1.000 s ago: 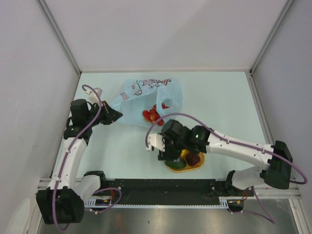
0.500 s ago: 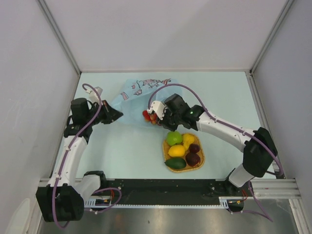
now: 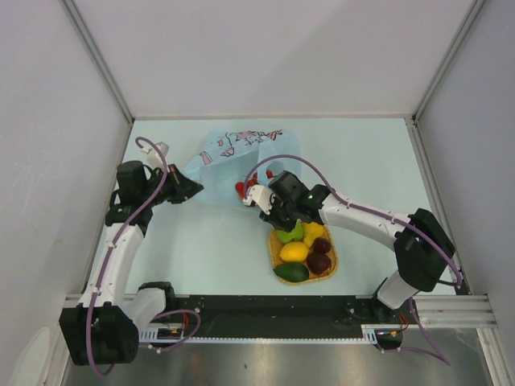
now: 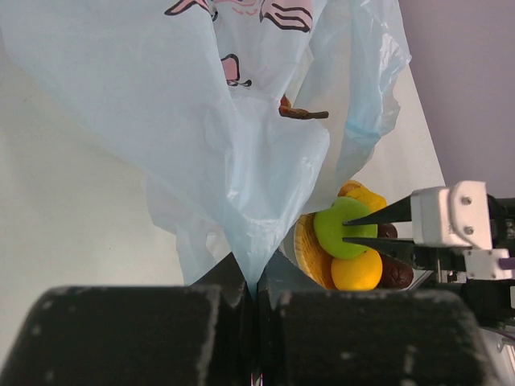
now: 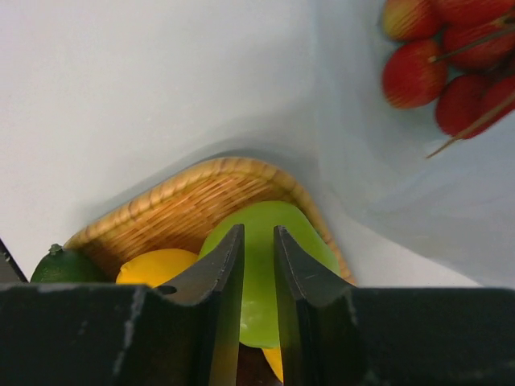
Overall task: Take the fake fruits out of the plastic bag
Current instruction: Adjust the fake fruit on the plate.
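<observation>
The light-blue plastic bag lies at the back of the table, its mouth facing the tray. My left gripper is shut on the bag's near-left corner and holds it up. Small red fruits on stems lie in the bag mouth. My right gripper hovers over the orange woven tray, its jaws a narrow gap apart and empty, right above the green round fruit. The tray also holds a lemon, a pear-like fruit, two dark red fruits and a dark green oval.
White walls stand on three sides of the pale table. The tray sits near the front edge, just right of centre, close to the bag's mouth. The black rail with both arm bases runs along the front.
My right gripper went from the tray to the bag mouth at the small red fruits, then came back over the tray's green fruit. The left gripper has kept its hold on the bag.
</observation>
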You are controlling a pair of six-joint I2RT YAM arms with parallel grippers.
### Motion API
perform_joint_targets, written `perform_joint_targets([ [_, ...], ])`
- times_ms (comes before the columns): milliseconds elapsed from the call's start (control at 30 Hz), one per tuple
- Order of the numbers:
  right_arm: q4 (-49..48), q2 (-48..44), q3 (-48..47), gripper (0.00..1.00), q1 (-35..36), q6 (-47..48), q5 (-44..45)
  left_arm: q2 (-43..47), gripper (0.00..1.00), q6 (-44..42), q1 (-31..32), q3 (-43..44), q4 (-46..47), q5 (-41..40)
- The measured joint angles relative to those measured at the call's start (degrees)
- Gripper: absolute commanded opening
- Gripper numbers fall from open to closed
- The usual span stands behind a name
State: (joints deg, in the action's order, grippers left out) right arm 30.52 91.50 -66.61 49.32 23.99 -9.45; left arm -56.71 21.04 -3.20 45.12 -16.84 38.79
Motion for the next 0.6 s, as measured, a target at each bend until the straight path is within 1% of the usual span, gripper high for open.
perform_joint_targets([
  [133, 0.5, 0.0, 1.3, 0.26, 0.4, 0.0, 0.2, -0.5, 0.00, 0.2, 0.0, 0.0, 0.3, 0.4],
  [167, 0.5, 0.0, 1.3, 0.27, 0.4, 0.0, 0.5, -0.7, 0.00, 0.2, 0.0, 0.0, 0.4, 0.4],
  [200, 0.3, 0.0, 1.3, 0.30, 0.4, 0.0, 0.9, -0.7, 0.00, 0.4, 0.0, 0.0, 0.5, 0.4],
  [233, 0.1, 0.0, 1.3, 0.36, 0.5, 0.1, 1.2, -0.7, 0.00, 0.5, 0.0, 0.0, 0.6, 0.4],
  [333, -0.4, 0.0, 0.6, 0.44, 1.0, 0.5, 2.0, -0.7, 0.00, 0.6, 0.0, 0.0, 1.4, 0.4],
  [433, -0.7, 0.0, -2.5, 0.43, 2.3, 1.4, 2.0, -0.7, 0.00, 0.8, 0.0, 0.0, 1.8, 0.5],
  [600, -3.3, 0.4, -11.2, 0.42, 4.0, 1.5, 0.1, -0.7, 0.00, 1.0, 0.0, 0.0, 2.2, 0.6],
])
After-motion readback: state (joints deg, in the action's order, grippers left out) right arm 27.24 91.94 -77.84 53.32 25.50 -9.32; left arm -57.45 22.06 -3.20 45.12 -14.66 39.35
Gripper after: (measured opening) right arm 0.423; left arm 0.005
